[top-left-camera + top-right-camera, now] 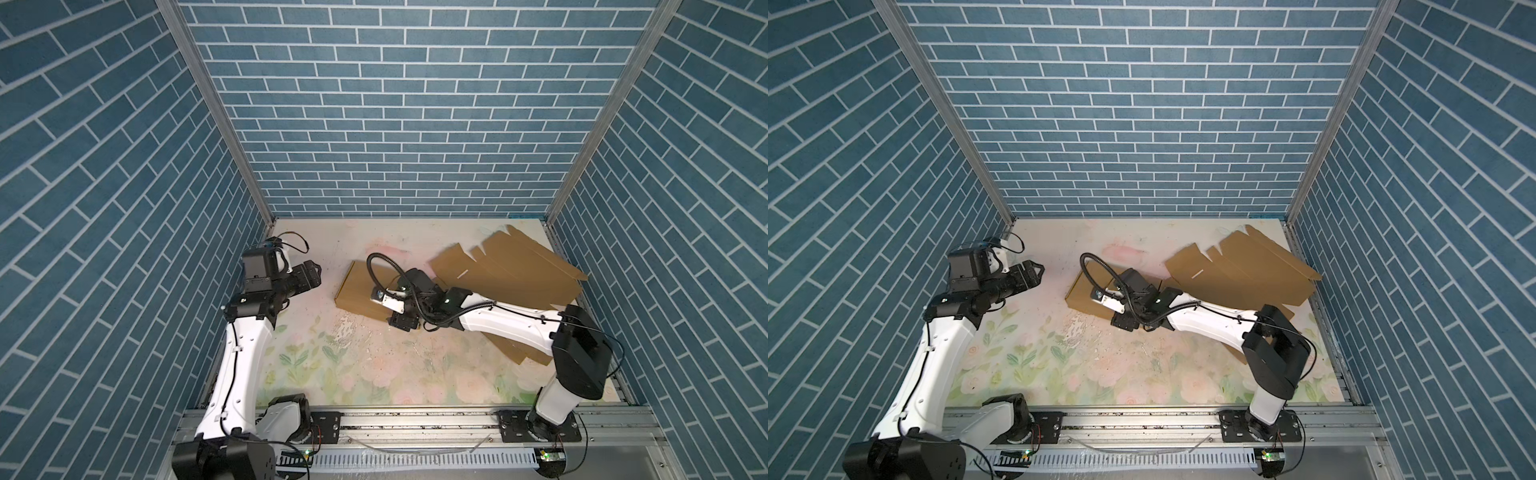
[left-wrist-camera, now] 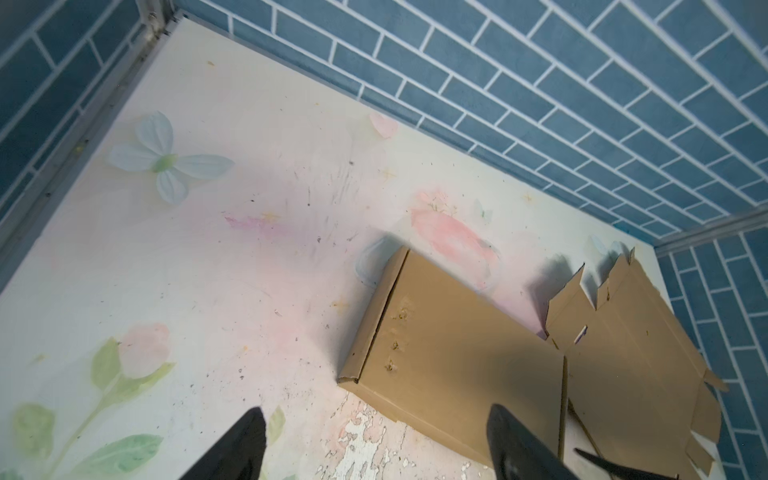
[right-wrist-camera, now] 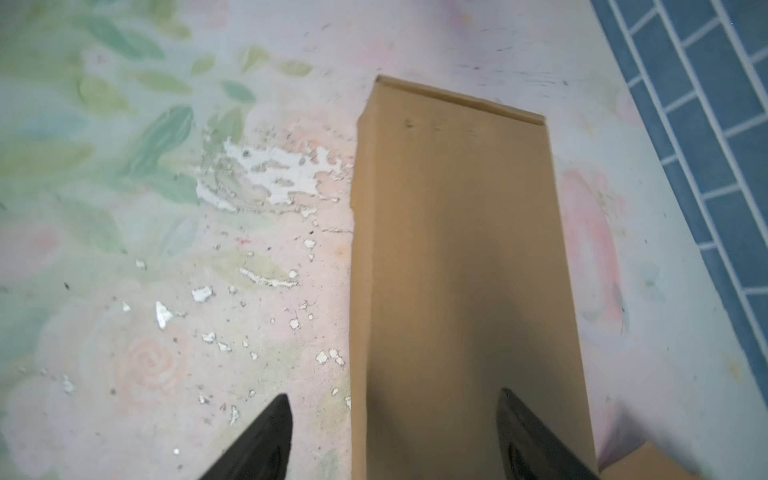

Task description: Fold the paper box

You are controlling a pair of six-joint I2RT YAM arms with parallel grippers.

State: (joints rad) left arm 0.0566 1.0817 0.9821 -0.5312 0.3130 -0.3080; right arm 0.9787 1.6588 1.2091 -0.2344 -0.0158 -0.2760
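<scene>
the paper box [image 1: 357,291] lies flat on the counter [image 1: 374,374], near the middle. it looks shut into a low box shape, with a thin lip [image 2: 372,328] along its short end. the right arm hides its other end in both top views, so i cannot tell if that end is tucked in.

the right fingers [image 3: 259,440] hang over the box end nearest that arm. they are wide apart and hold nothing: one is over the bare counter, one over the box top. the left fingers [image 1: 311,272] are well apart from the box, off to the left, wide too, with nothing in them.

more flat card sheets [image 1: 507,270] lie at the back right.

the box is thin card, so it is likely very light and will slide if pushed from one side. it is stiff across the top but bends at the creases, and a hard squeeze could dent it. a good place to hold is probably a long side edge, pinched gently, while the other fingers press down on top.
</scene>
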